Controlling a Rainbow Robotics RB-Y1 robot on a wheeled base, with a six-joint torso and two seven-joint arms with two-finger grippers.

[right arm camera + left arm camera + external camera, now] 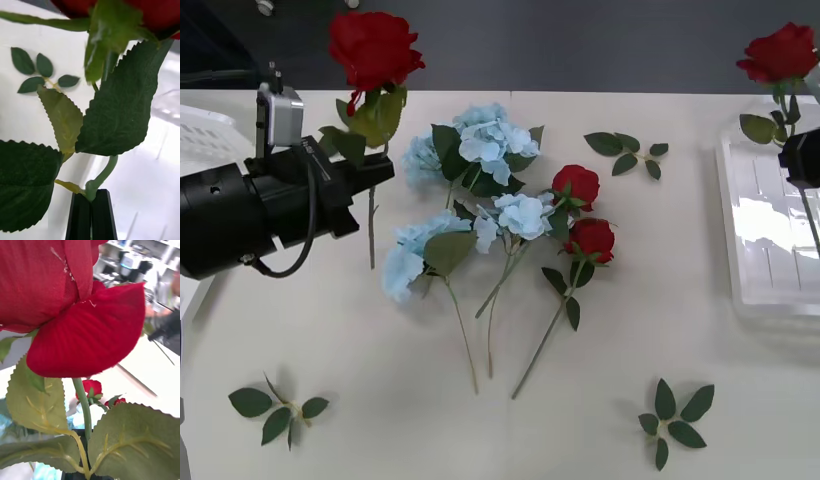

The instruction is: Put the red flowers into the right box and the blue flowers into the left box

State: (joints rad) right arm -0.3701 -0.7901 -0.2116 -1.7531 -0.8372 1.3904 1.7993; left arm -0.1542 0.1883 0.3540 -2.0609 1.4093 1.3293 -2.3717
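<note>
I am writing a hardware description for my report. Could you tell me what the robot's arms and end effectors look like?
The left arm is a thick, round, glossy black body with a black cable looping beneath it and a small silver-grey box mounted on top. The right end effector has two flat, narrow black fingers. Of the right arm, a black block shows at the picture's edge.

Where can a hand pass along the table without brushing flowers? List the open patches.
Open: the near strip between the two leaf sprigs, and the gap between the red flowers and the right box. Crowded: the centre, where the blue flowers overlap.
</note>
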